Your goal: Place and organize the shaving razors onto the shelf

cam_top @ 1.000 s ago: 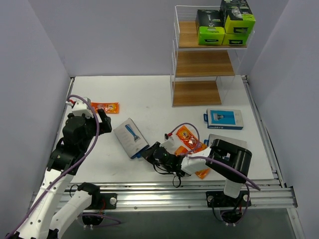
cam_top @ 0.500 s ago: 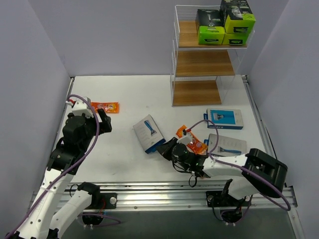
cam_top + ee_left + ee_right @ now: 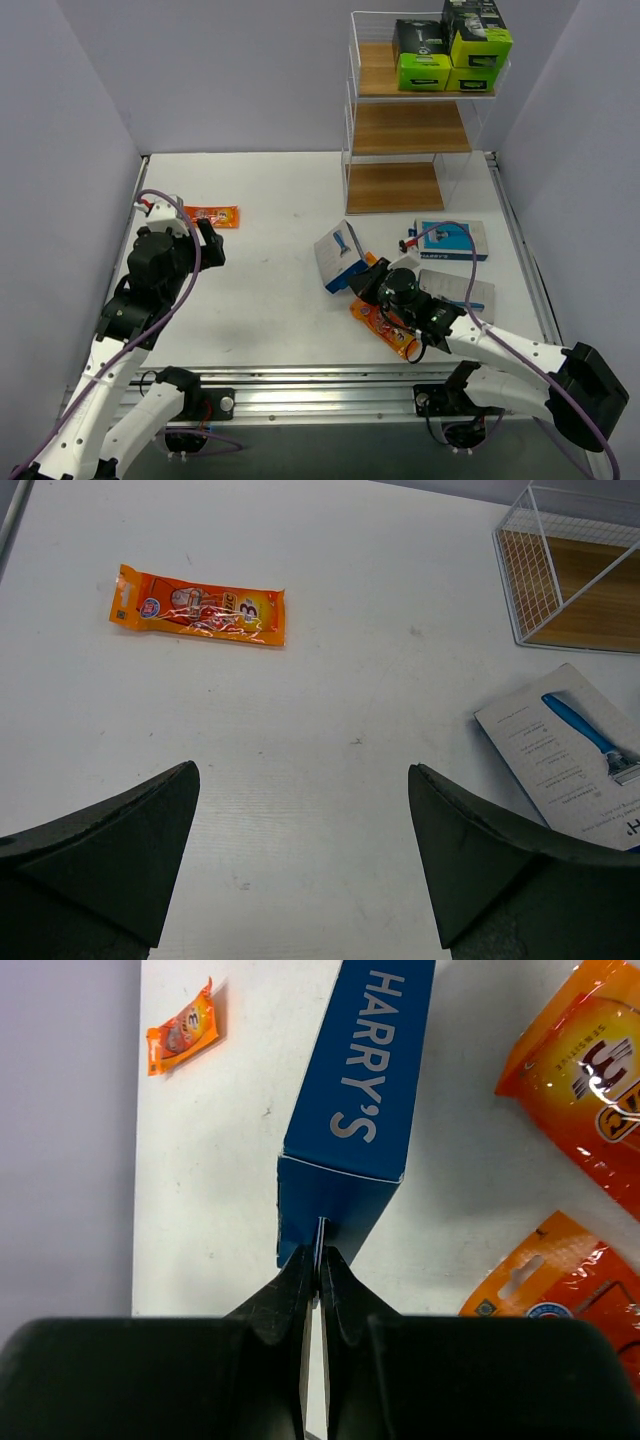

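Pinching only the thin end flap of the Harry's razor card (image 3: 358, 1070), right gripper (image 3: 318, 1260) holds it tilted near table (image 3: 270, 195) centre, shelf (image 3: 408, 128) at 1 o'clock. Risk: card swings or slips, clipping shelf frame. Left gripper (image 3: 302, 780) wide, empty, 9 o'clock.

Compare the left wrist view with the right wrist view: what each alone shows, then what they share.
Left wrist only: the shelf and the open left fingers. Right wrist only: two orange packets at the right, and the right fingers shut on the blue razor card. Both: that card, the lone orange packet and the white table.
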Controlling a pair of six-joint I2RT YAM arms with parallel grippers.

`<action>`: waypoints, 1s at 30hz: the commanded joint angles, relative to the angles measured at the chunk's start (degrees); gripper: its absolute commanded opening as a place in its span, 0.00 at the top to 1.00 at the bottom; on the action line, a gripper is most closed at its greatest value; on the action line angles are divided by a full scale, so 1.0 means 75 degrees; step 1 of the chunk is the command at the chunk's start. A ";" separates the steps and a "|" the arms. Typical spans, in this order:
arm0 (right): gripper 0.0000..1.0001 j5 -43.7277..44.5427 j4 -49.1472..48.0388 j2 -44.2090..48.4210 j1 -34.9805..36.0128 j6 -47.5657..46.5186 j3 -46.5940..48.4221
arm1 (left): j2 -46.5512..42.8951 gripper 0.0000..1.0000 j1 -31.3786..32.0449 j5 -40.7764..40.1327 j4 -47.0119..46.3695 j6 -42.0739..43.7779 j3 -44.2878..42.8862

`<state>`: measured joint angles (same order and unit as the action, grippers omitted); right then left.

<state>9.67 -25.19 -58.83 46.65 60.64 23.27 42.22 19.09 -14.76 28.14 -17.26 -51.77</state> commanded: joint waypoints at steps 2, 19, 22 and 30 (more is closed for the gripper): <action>1.00 -0.1005 0.0511 0.0180 -0.0395 -0.1041 0.0694 | -0.0027 0.06 0.0021 -0.0012 -0.0119 0.0109 -0.0070; 1.00 -0.0868 0.2420 0.1257 -0.1544 -0.1874 0.2569 | -0.0098 0.04 0.0033 0.0304 -0.0236 0.0109 -0.0023; 1.00 -0.0844 0.2643 0.1339 -0.2001 -0.2062 0.2909 | -0.0133 0.04 0.0021 0.0328 -0.0225 0.0098 -0.0047; 1.00 -0.1219 0.2258 0.1270 -0.3207 -0.2156 0.3319 | -0.0086 0.04 0.0103 0.0456 -0.0236 0.0109 -0.0035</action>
<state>1.78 -4.80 -49.47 25.04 46.17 44.21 41.74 19.55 -12.69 28.10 -17.15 -51.77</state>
